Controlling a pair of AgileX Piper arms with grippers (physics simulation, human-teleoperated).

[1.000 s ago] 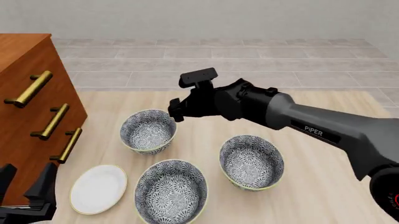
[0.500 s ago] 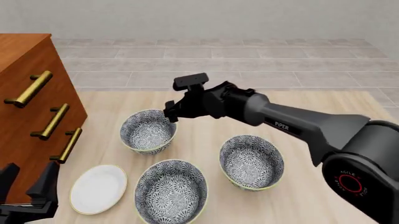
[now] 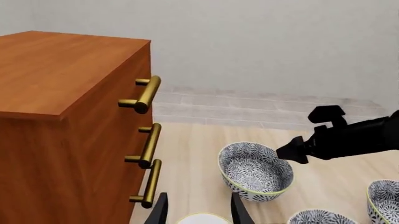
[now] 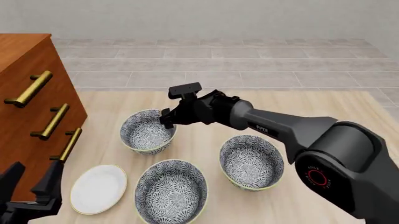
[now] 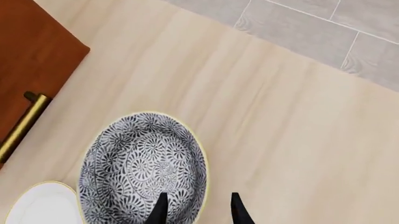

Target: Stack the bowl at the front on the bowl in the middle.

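Taking the orange-brown wooden chest of drawers with brass bar handles (image 4: 25,93) as the landmark. Reading as the bowl at the front the deep round grey-and-white floral bowl with thin yellow rim (image 4: 148,130), standing upright on the pale wooden table (image 4: 324,112), nearest of three alike bowls to the chest's drawer face. Judging this from where the arm is reaching, not with certainty. Hovering low over that bowl's rim on the side away from the chest: black right gripper (image 4: 167,119), jaws spread, pinching nothing. In the right wrist view, fingers (image 5: 160,207) appearing to straddle the rim, one over the patterned inside, one outside over bare table; contact not clear. Likely coming next: dropping slightly and closing across the wall. Sitting farthest from the chest: the matching floral bowl in the middle (image 4: 251,161), well apart from the first, so carrying away from the chest afterwards. Lying between those two in distance from the chest, towards the robot: third matching bowl (image 4: 171,191). Resting near the chest's lower corner: flat plain white plate (image 4: 98,187). All three bowls and the plate holding nothing. Idling beside the chest, well off from either task bowl: black left gripper (image 4: 31,186), jaws also apart, empty. Right arm clearly the nearer one.
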